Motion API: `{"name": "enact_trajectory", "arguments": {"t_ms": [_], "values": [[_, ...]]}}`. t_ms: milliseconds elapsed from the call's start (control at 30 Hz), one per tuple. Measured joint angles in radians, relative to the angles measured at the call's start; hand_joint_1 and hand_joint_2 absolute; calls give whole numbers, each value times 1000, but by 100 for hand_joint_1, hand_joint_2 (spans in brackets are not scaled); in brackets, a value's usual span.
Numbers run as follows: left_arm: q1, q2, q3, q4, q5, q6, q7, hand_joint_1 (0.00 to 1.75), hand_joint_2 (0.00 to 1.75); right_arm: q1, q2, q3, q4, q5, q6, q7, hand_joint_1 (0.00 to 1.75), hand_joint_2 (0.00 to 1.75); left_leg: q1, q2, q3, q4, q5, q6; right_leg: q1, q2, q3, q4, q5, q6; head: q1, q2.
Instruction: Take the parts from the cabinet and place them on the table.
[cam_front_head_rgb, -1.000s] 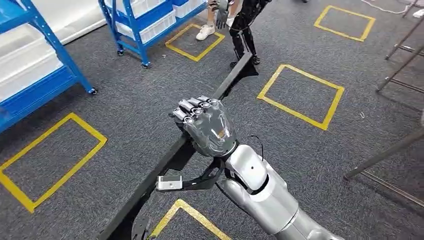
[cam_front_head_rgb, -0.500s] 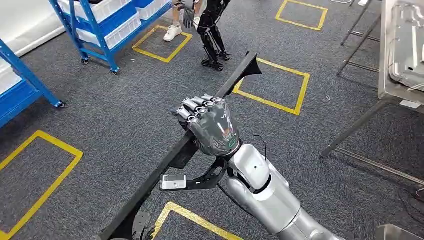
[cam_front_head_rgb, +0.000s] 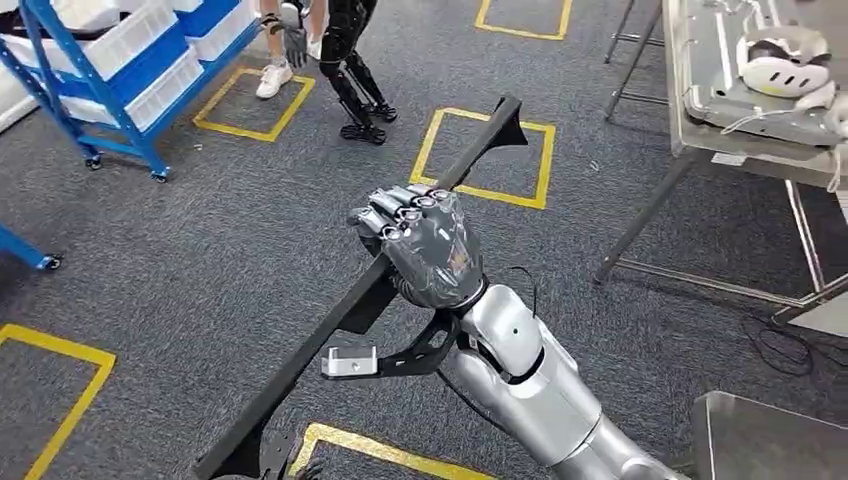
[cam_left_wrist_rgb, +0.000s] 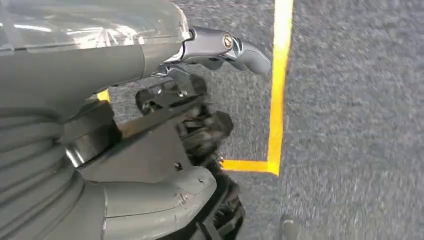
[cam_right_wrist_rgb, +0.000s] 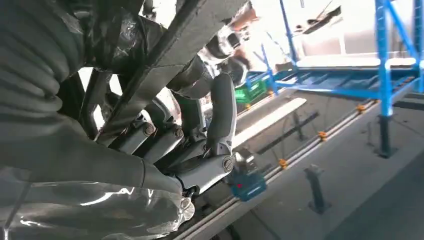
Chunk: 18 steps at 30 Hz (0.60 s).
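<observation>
inside right hand (cam_front_head_rgb: 425, 245): black bar (cam_front_head_rgb: 300, 365)

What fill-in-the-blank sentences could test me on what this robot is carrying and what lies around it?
1. The right robot hand grips a long black ____ bar.
2. The floor squares are outlined in ____ tape.
3. The wheeled shelf rack holding white bins has a ____ frame.
4. The silver metal table stands to the robot's ____.

Missing words: metal; yellow; blue; right
</observation>
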Motion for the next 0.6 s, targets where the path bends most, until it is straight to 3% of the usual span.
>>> {"name": "enact_trajectory", "arguments": {"t_ms": [33, 67, 133, 167, 200, 233, 267, 333, 367, 400, 433, 467, 500, 533, 567, 600], "values": [[-1, 1, 0, 0, 2, -4, -1, 0, 175, -1, 1, 0, 0, -1, 0, 0, 175, 175, 4, -46, 15, -30, -15, 0, 0, 9, -5, 6, -3, 6, 0, 0], [-2, 1, 0, 0, 3, -5, -4, 0, 175, -6, 3, -1, 0, -3, 0, 0, 175, 175, 5, -53, 20, -48, -15, 5, 2, 22, -17, 19, -4, 11, 0, 0], [-2, 2, -1, 0, -1, -2, -21, 0, 175, -7, 9, -1, 1, -4, 0, -2, 175, 175, -2, -38, 16, -41, -13, 13, -4, 38, -23, 9, 5, 23, 0, 0], [-4, 2, -3, 0, -4, 5, -39, 0, 175, -8, 8, -2, 3, -5, 0, -3, 175, 175, -4, -25, 17, -45, -8, 21, -3, 51, -24, 4, 11, 32, 0, 0], [-7, -1, -6, 0, -5, 7, -53, 0, 175, -10, 8, -3, 5, -5, 0, -3, 175, 175, 6, -10, 19, -57, 1, 34, -5, 47, -29, 10, 6, 34, 0, 0], [-9, 2, -8, -1, -5, 11, -63, 0, 175, -13, 8, -3, 6, -5, 0, -4, 175, 175, 3, -3, 21, -62, 3, 38, 3, -2, -36, 27, -9, 37, 2, 0], [-10, 2, -10, -1, -5, 20, -71, 0, 175, -20, 8, -4, 10, -5, 0, -8, 175, 175, 1, 10, 21, -64, 5, 44, 2, -49, -65, 89, -50, 41, 3, 0], [-2, 2, -11, -1, -6, 43, -80, 0, 175, -27, 9, -3, 17, -5, 0, -10, 175, 175, -4, 38, 21, -64, 4, 45, -2, -79, -136, 241, -117, 48, 3, 0], [2, 4, -11, -1, -5, 48, -82, 0, 175, -26, 9, -4, 20, -5, 0, -10, 175, 175, -5, 53, 20, -64, 2, 47, -3, -83, -163, 294, -130, 50, 4, 0], [4, 4, -11, -1, -4, 52, -85, 0, 175, -25, 8, -4, 25, -5, 0, -10, 175, 175, -6, 65, 21, -63, 2, 47, -4, -86, -168, 299, -120, 51, 4, 0], [4, 4, -11, -1, -2, 53, -90, 0, 175, -25, 8, -4, 29, -5, 0, -10, 175, 175, -6, 77, 22, -63, 0, 46, -5, -89, -147, 258, -87, 50, 4, 0], [3, 3, -11, -1, 0, 52, -97, 0, 175, -26, 8, -4, 31, -5, 0, -10, 175, 175, -7, 88, 25, -63, -3, 46, -3, -95, -105, 180, -42, 46, 4, 0], [2, 3, -11, -1, 4, 50, -101, 0, 175, -28, 8, -4, 31, -5, 0, -11, 175, 175, -8, 97, 31, -64, -7, 43, 0, -114, -51, 81, 1, 40, 4, 0], [4, 2, -11, -1, 8, 50, -107, 0, 175, -31, 8, -4, 31, -5, 0, -11, 175, 175, -9, 105, 35, -65, -11, 40, 9, -163, -17, 9, 6, 31, 4, 0], [5, 1, -11, -1, 9, 50, -114, 0, 175, -34, 10, -3, 32, -5, 0, -11, 175, 175, -17, 113, 34, -61, -15, 33, 26, -184, -10, -6, 1, 24, 4, 0], [5, 0, -11, -1, 11, 50, -120, 0, 175, -36, 10, -3, 34, -5, 1, -11, 175, 175, -16, 122, 35, -64, -15, 30, 25, -168, -12, -3, 1, 19, 3, 0]]}}
